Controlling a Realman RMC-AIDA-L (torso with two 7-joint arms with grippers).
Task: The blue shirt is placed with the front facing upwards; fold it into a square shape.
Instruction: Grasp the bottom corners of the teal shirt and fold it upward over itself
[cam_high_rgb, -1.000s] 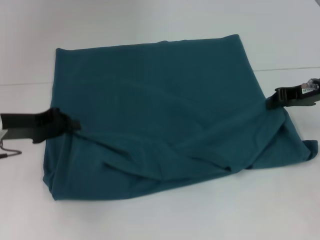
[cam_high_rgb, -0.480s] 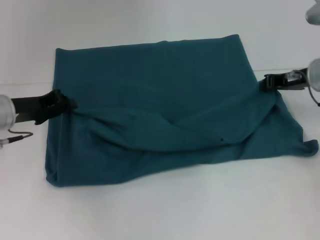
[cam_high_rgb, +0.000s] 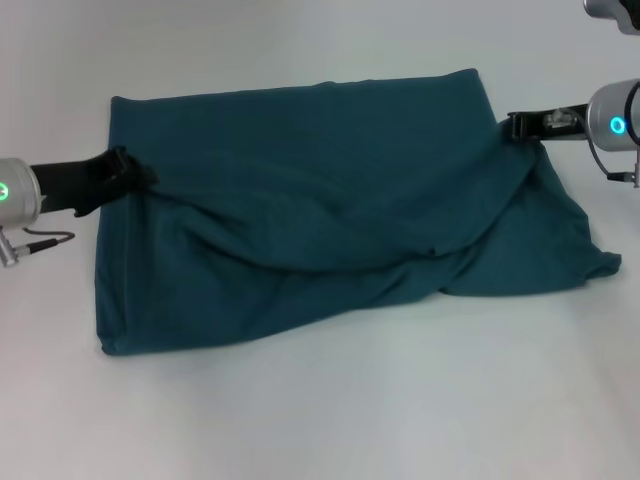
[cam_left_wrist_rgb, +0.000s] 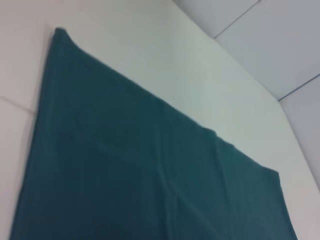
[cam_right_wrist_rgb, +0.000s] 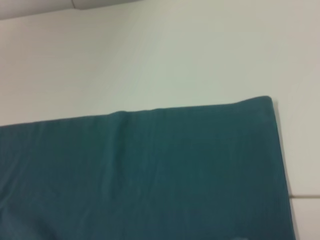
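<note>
Blue shirt lies spread on the white table, its near layer now carried farther back by the left gripper and right gripper, each pinching a side edge, advancing the fold.

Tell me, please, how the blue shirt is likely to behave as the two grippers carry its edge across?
Probably floppy: the blue shirt sags in deep folds between the left gripper and right gripper. It looks light, likely to trail and bunch. Its loose right corner may drag on the table rather than follow.
</note>
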